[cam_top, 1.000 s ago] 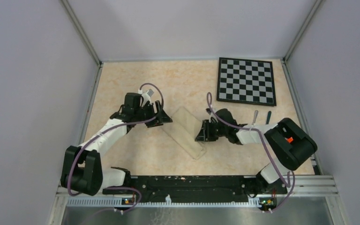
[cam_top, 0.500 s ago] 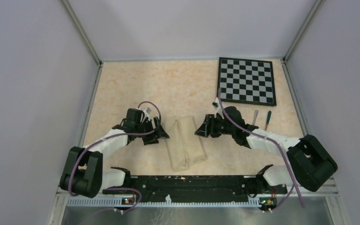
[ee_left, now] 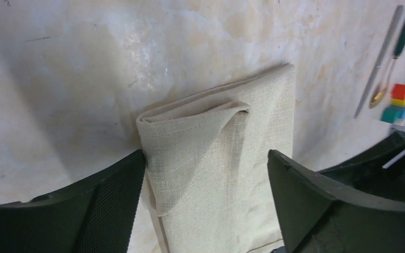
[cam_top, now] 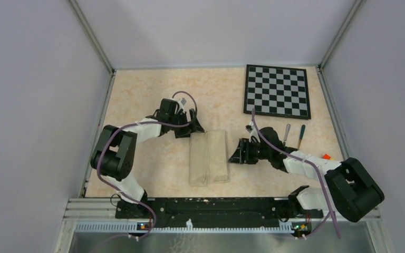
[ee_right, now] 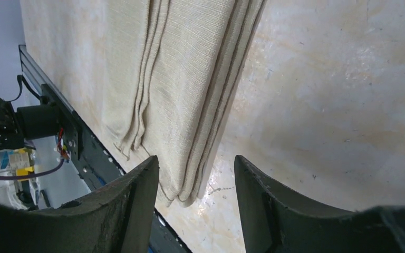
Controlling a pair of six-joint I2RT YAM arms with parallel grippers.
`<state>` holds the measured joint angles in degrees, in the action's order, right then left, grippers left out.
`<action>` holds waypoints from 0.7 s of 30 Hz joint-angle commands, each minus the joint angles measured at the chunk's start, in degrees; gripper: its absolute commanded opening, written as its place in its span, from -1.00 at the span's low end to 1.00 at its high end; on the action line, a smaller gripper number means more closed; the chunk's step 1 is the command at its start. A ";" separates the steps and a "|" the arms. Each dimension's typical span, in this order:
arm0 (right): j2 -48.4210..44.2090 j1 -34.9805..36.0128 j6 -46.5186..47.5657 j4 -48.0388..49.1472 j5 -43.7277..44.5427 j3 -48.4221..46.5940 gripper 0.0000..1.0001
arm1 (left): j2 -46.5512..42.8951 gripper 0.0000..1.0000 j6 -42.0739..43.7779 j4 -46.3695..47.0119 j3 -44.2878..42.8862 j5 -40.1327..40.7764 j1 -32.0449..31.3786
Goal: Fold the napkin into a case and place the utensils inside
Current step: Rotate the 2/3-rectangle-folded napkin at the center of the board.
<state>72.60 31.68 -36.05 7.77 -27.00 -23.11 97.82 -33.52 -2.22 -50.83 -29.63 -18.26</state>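
Beige tabletop (cam_top: 153, 95), folded napkin (cam_top: 209, 156) beside left claw (cam_top: 191, 128) and right claw (cam_top: 235, 156), both spread apart.

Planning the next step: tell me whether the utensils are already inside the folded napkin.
No, the knife and spoon lie on the table, apart from the napkin.

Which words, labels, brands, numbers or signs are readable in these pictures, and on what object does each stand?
No text can be read.
The checkered board shows only squares, the napkin is plain, and the coloured blocks carry no visible marks.
The small coloured patches at the right wrist view's left edge are too blurred to read.
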 commanded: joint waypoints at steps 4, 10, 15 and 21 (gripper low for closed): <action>-6.48 -4.19 3.46 -6.50 6.79 -1.84 0.11 | -14.14 0.97 1.34 -18.64 -0.47 22.20 -8.64; -10.84 -11.57 3.88 -15.46 14.38 -2.64 0.35 | -20.96 0.98 -22.44 -30.08 -0.95 40.50 -33.27; -14.09 -17.28 4.53 -20.28 17.38 -2.88 0.41 | -7.58 0.91 -34.12 -40.86 -12.55 50.08 -48.19; -20.67 -18.15 5.47 -23.53 19.60 -1.91 0.41 | 11.65 0.72 -35.04 -54.58 -31.65 55.35 -54.82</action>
<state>56.36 14.06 -31.86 -13.08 -9.58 -24.05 102.19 -64.23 -44.40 -73.45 18.09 -70.70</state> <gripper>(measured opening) 0.705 0.888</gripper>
